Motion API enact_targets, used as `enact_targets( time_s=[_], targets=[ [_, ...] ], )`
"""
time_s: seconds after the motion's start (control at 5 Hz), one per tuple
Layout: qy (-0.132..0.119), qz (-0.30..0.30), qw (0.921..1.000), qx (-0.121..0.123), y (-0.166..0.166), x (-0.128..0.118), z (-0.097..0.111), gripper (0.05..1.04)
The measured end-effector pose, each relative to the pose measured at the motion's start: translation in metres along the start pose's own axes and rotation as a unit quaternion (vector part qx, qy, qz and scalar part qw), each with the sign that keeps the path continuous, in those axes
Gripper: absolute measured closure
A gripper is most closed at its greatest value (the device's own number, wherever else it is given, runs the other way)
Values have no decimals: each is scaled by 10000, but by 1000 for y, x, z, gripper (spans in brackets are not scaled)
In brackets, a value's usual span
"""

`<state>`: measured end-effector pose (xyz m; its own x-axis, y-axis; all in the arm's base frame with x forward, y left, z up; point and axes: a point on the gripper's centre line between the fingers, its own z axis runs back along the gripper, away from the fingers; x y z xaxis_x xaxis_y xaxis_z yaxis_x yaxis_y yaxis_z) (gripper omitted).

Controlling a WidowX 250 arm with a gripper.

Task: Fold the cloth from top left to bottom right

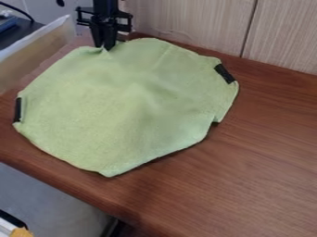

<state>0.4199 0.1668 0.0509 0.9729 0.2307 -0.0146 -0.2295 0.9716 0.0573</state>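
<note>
Looks down at a slant from above the near side of the desk (266,162), facing across the desk toward the wood-grain panels (192,23) behind it; set fairly close, with only part of the desk in frame.

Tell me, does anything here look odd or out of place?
Mildly odd: the green cloth puckers into a small peak at the gripper, and its lower right edge has a notch breaking the smooth outline. I see no spill.

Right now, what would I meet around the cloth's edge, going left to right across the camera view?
Left black strip on the green cloth → gripper, its jaws closed on the cloth's upper edge → right black strip.
</note>
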Motion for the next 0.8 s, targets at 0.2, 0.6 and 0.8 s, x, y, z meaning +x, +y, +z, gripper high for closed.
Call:
enact_targets(
  time_s=[0.2, 0.6, 0.8],
  targets=[
    [13, 14, 10000, -61, -8, 1, 3, 1001],
    [-594, -151, 9981, -113, -28, 1, 60, 1011],
    [-803, -291, 9962, -172, -42, -16, 79, 1012]
  ],
)
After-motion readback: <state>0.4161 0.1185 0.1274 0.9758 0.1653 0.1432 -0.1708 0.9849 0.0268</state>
